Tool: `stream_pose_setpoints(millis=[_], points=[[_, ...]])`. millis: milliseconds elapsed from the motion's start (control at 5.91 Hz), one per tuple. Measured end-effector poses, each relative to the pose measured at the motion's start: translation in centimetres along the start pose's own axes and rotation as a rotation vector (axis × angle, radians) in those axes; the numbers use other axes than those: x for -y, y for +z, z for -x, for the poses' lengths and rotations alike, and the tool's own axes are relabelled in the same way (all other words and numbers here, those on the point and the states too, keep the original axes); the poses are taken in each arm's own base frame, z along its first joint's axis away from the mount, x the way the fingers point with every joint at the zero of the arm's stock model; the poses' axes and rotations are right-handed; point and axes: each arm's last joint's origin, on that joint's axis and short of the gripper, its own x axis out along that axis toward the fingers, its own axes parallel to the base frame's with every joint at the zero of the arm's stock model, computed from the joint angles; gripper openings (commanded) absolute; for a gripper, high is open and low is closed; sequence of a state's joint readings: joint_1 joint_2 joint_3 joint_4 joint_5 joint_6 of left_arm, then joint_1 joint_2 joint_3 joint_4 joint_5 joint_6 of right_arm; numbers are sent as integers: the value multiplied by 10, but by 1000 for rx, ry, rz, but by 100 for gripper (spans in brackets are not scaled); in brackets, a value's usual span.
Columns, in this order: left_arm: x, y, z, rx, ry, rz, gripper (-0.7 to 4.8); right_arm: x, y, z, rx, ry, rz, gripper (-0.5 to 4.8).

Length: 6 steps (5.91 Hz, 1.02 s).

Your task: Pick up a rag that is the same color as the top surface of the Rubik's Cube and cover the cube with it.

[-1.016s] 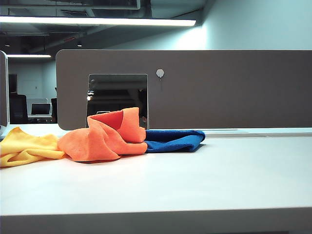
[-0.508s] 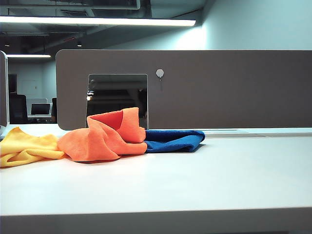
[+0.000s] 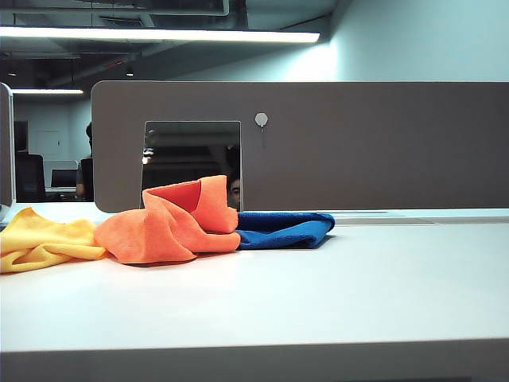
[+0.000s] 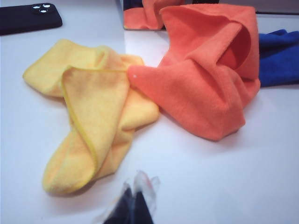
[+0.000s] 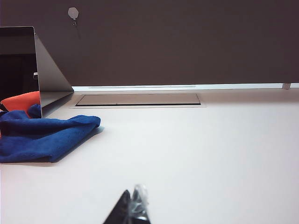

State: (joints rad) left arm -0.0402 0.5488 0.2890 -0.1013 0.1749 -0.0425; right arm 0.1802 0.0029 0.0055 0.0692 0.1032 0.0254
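Note:
The orange rag [image 3: 171,223] lies in a tall bunched heap at the back left of the white table [image 3: 318,294], between a yellow cloth and a blue one. The Rubik's Cube is hidden in every view. In the left wrist view the rag [image 4: 210,79] is folded over itself. My left gripper [image 4: 138,193] hangs shut and empty above bare table, short of the rag and the yellow cloth. In the right wrist view only an edge of the rag [image 5: 21,101] shows. My right gripper [image 5: 133,203] is shut and empty, low over the table, well apart from the cloths. Neither gripper shows in the exterior view.
A yellow cloth [image 3: 40,239] touches the rag on its left and a blue cloth [image 3: 282,229] on its right. A mirror panel [image 3: 191,159] stands in front of the grey divider [image 3: 358,143] behind them. A black phone [image 4: 28,17] lies beyond the yellow cloth.
The cloths lie just as they did. A person's figure has come into sight in the dark background at far left and in the mirror panel.

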Motion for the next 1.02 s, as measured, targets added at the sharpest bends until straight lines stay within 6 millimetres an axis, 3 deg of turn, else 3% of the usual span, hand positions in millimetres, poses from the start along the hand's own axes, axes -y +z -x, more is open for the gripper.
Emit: stream_pose_setpoints(millis=[508, 677, 1016], points=[[-5, -45, -8, 11, 47, 123, -5, -1, 0, 0, 0, 18, 0, -5], [-5, -53, -4, 66, 61, 140, -5, -1, 0, 0, 0, 18, 0, -5], [-3, -51, 7, 199, 59, 127, -5, -1, 0, 0, 0, 18, 0, -5]])
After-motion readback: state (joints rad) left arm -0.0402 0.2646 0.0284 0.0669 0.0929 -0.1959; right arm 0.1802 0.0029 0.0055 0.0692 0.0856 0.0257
